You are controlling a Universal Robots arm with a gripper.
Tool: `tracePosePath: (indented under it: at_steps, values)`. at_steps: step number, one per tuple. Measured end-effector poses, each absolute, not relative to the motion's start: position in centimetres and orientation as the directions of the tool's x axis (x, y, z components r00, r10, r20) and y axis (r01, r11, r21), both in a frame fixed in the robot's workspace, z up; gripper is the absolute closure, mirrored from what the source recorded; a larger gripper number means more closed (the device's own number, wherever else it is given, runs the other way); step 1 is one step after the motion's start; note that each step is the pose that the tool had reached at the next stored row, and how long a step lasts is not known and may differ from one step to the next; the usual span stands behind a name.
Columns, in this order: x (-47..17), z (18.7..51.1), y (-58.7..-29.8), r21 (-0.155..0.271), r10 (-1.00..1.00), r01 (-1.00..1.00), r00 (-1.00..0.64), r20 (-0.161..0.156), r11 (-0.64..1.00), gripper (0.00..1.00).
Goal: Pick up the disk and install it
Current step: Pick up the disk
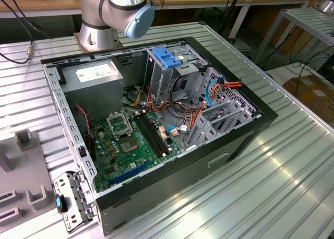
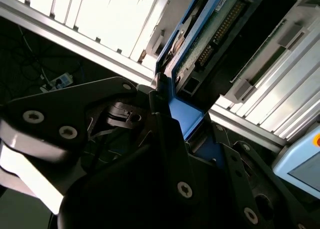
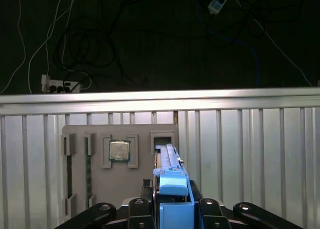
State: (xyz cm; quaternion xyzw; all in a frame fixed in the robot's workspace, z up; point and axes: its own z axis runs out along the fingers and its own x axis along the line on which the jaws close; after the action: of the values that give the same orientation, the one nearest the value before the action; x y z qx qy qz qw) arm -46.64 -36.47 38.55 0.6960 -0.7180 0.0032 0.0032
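Ribbed aluminium table (image 3: 250, 154) carries everything. In the first wrist view we're looking down on the grey tray (image 3: 145, 134), which holds parts in cut-outs so they sit at known poses. A CPU (image 3: 119, 150) lies flat in its pocket, and the disk (image 3: 167, 156) stands on edge at the slot just beside it. Edge-up makes sense: it gives us the two broad faces to pinch.

The gripper (image 3: 172, 209) straddles the blue-frame end of the disk. In the second wrist view the fingers (image 2: 162, 124) sit tight against that frame with no gap we can see, so we judge it clamped on the disk (whether the lower end has cleared the slot, we can't tell). The disk's circuit-board side, with a connector row, shows there too.

In the exterior view the case (image 1: 245, 132) lies open on its side, to the exterior view's right of the tray, so the bays are reachable from above. The cage (image 1: 167, 56) with the blue top stands inside it, on the side nearest the arm (image 1: 117, 9) base. Install not yet done; the disk is at the tray, not in the case.
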Motion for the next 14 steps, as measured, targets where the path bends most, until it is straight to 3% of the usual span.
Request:
tracePosePath:
  at_steps: [14]
  values:
    - [-46.64, 39.56, -36.47, 0.000, -0.999, -1.000, -0.031, 0.009, 0.031, 0.63]
